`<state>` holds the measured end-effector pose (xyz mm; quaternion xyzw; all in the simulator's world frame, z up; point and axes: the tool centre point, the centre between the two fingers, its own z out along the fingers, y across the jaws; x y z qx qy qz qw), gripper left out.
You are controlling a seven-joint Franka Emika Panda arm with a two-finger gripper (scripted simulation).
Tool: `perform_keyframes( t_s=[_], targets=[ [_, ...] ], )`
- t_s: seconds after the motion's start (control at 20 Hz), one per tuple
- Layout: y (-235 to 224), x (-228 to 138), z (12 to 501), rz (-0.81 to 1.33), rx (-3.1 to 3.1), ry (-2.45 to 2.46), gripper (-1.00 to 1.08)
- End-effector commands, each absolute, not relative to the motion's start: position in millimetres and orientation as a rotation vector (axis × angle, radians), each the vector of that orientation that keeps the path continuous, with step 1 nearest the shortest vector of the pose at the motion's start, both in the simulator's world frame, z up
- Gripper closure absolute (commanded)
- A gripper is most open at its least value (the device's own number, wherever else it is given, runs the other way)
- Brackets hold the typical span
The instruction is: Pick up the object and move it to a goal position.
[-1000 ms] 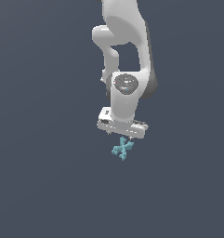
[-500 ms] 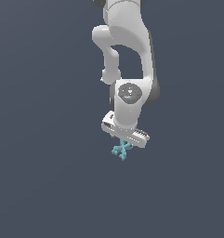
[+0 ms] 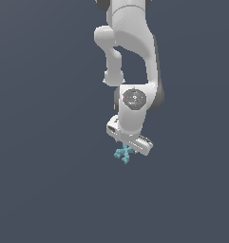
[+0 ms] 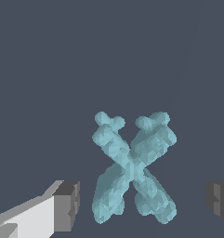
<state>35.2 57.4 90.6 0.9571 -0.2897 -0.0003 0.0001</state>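
light-teal x-shaped object (image 4: pixel 132 169) between wide-open jaws, untouched by either finger (image 4: pixel 66 206); no readable writing anywhere

Light-teal object (image 4: pixel 132 169), white hand (image 4: pixel 142 204)

Exterior view: gripper (image 3: pixel 127 148) fingertips hidden behind hand; top of X-shaped piece (image 3: pixel 123 154) covered. Wrist view: both fingers (image 4: pixel 67 205) cropped by frame edges; worktop edges indiscernible.

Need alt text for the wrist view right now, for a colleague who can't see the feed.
A small light-teal X-shaped piece with knobbly arms sits between the open gripper fingers, touching neither grey pad. Plain dark grey-blue background behind it.
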Motion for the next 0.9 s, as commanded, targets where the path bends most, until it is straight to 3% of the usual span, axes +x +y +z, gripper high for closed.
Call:
perform_keyframes(
  t_s=[0.0, 0.85],
  targets=[
    [58, 36, 90, 0.0, 3.004, -0.921, -0.92],
    [58, 35, 40, 0.0, 3.003, -0.921, -0.92]
  ],
)
